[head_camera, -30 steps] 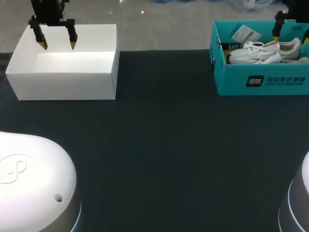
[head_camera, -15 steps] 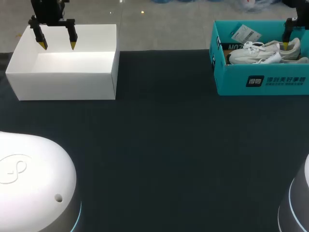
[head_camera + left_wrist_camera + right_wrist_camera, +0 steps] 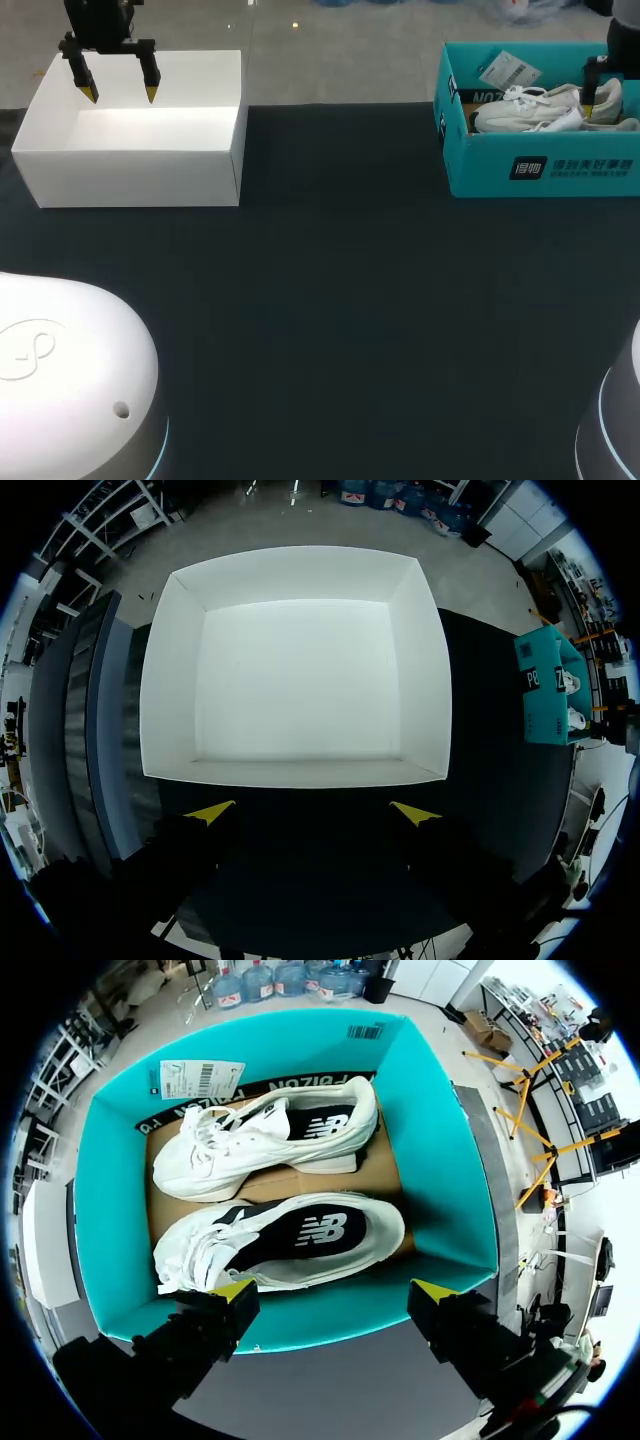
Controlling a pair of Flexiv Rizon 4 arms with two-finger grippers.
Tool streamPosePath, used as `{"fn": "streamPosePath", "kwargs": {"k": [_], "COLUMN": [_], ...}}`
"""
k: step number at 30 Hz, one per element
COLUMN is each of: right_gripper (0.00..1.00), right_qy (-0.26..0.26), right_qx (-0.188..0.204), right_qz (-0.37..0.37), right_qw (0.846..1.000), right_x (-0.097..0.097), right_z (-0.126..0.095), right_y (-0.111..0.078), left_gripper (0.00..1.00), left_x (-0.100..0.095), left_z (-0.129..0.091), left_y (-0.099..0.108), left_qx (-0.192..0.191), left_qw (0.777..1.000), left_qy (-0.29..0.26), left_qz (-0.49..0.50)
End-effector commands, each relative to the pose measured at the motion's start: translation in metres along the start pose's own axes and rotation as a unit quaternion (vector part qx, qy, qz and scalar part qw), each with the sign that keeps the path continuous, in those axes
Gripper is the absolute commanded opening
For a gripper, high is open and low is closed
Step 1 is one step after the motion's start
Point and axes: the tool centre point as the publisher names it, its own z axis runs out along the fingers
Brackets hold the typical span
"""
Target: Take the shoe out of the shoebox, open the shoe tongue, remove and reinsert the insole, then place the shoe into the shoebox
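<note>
Dark table (image 3: 340, 300); teal shoebox (image 3: 440, 1160) at its far right corner. Inside, the nearer shoe (image 3: 285, 1240) and farther shoe (image 3: 265, 1145) appear to sit upright on brown card. Judged light, with a soft upper and firmer sole: pinch the nearer one across the heel collar or midfoot, not the laces. Over the box's near wall the right gripper (image 3: 333, 1290) is spread wide, holding nothing. The left gripper (image 3: 313, 812), likewise released, hangs over the white box (image 3: 170, 680).

Right claw (image 3: 333, 1288) shifted right, dropped lower over shoebox (image 3: 540, 170).
</note>
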Motion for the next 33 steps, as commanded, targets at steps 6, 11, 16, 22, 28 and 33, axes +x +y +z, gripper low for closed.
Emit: {"fn": "streamPosePath", "kwargs": {"k": [6,11,16,22,28,33], "right_gripper": [1.00,1.00,1.00,1.00,1.00,1.00], "right_qy": [0.001,0.001,0.001,0.001,0.001,0.004], "right_qx": [0.000,0.000,0.000,0.000,0.000,-0.015], "right_qz": [0.000,0.000,0.000,0.000,0.000,-0.020], "right_qw": [1.000,1.000,1.000,1.000,1.000,1.000], "right_x": [-0.001,-0.001,-0.001,-0.001,-0.001,-0.013], "right_z": [0.000,0.000,0.000,0.000,0.000,0.006], "right_y": [0.000,0.000,0.000,0.000,0.000,0.015], "left_gripper": [1.00,1.00,1.00,1.00,1.00,1.00], "left_x": [0.000,0.000,0.000,0.000,0.000,0.000], "left_z": [0.000,0.000,0.000,0.000,0.000,0.000], "left_y": [0.000,0.000,0.000,0.000,0.000,0.000], "left_qx": [0.000,0.000,0.000,0.000,0.000,0.000], "left_qw": [1.000,1.000,1.000,1.000,1.000,1.000], "left_qy": [0.000,0.000,0.000,0.000,0.000,0.000], "left_qz": [0.000,0.000,0.000,0.000,0.000,0.000]}}
